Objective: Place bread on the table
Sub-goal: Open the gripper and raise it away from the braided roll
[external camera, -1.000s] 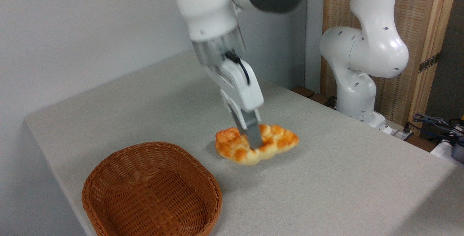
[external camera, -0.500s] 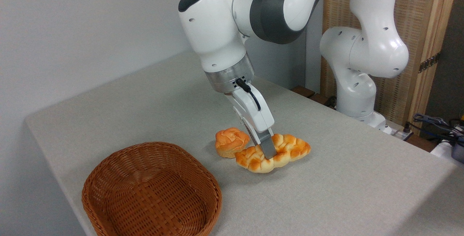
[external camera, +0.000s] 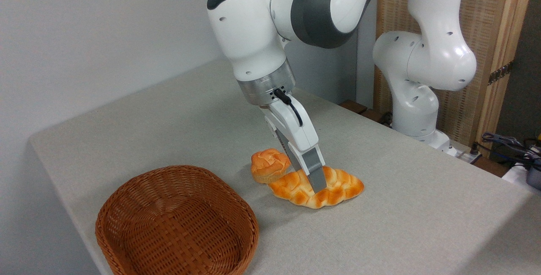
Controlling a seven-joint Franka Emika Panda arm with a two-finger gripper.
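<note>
Now the long golden-orange braided bread lies lower and flatter on the light grey-beige cloth table than half a second ago, its left end just beside the small round knotted orange bun. The white end effector has its fingers opening at the loaf's middle. The brown woven wicker basket, near left, is empty. No writing is legible.

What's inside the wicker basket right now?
The basket shows only its bare woven floor and far wall. The near wall's inner side is hidden. Bread and bun lie outside on the table.
</note>
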